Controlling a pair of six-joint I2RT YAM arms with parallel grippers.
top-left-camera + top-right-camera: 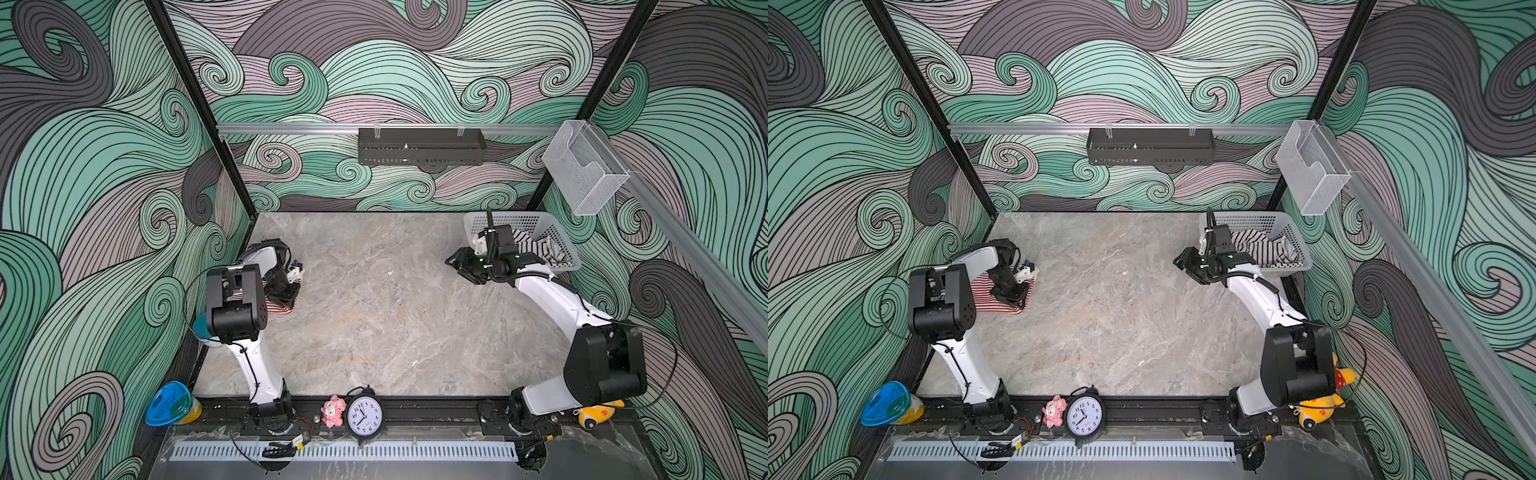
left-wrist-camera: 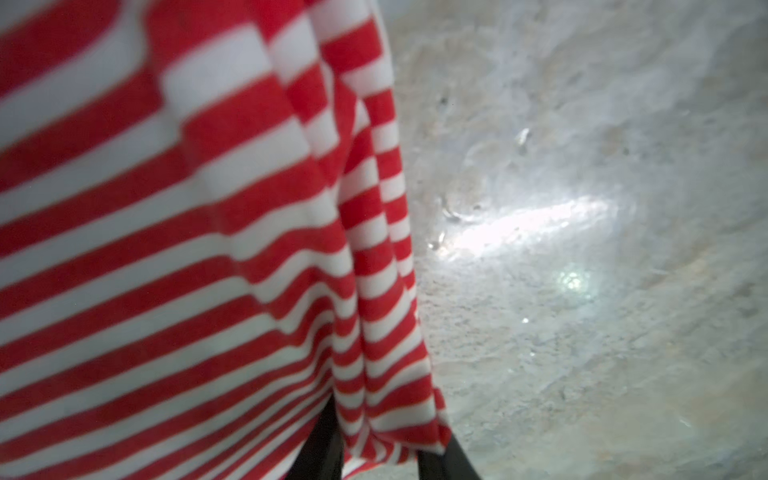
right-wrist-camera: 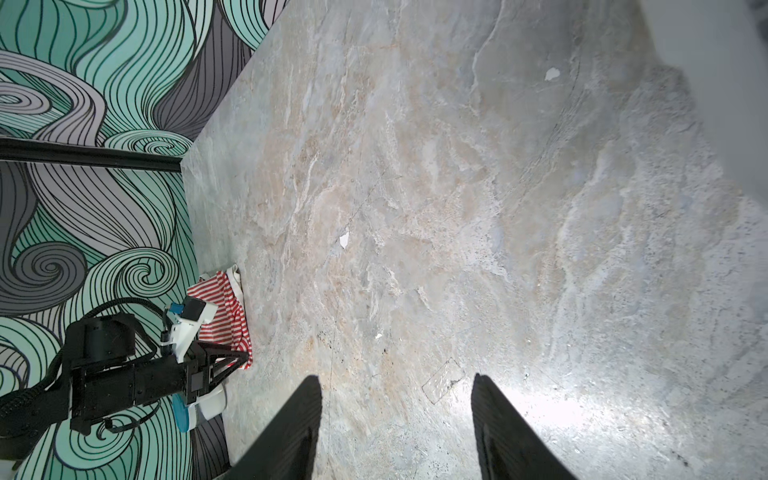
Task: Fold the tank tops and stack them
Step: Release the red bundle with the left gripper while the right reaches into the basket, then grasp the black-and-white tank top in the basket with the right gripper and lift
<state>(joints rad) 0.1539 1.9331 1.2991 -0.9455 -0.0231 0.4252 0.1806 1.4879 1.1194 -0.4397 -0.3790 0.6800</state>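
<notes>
Left claw (image 1: 286,300) is down low on the tabletop. Its black fingers (image 2: 320,453) pinch a layered edge of the red-and-white striped soft knit tank top (image 2: 166,249). The cloth gathers in narrow upright pleats right at the tips, then smooths out wider away from them. In both top views this garment (image 1: 984,297) is a small, flattish, layered pad. It lies mostly under and behind the claw, toward that arm's elbow and the wall. From the right wrist camera, white trim (image 3: 235,278) shows at the corner of the pad farthest from the claw tips.

Right claw (image 1: 459,264) has its ribbed black fingers (image 3: 291,432) spread wide with nothing between them. It is held above bare grey-beige marble-look tabletop (image 1: 374,324), well apart from the left claw.

Just behind the right claw and its wrist sits a white perforated plastic basket (image 1: 519,218), rectangular with rounded corners and a lattice wall. The black-and-white striped tank top (image 1: 536,249) is crumpled loosely inside it in soft rumpled folds. The claw is not touching it.
</notes>
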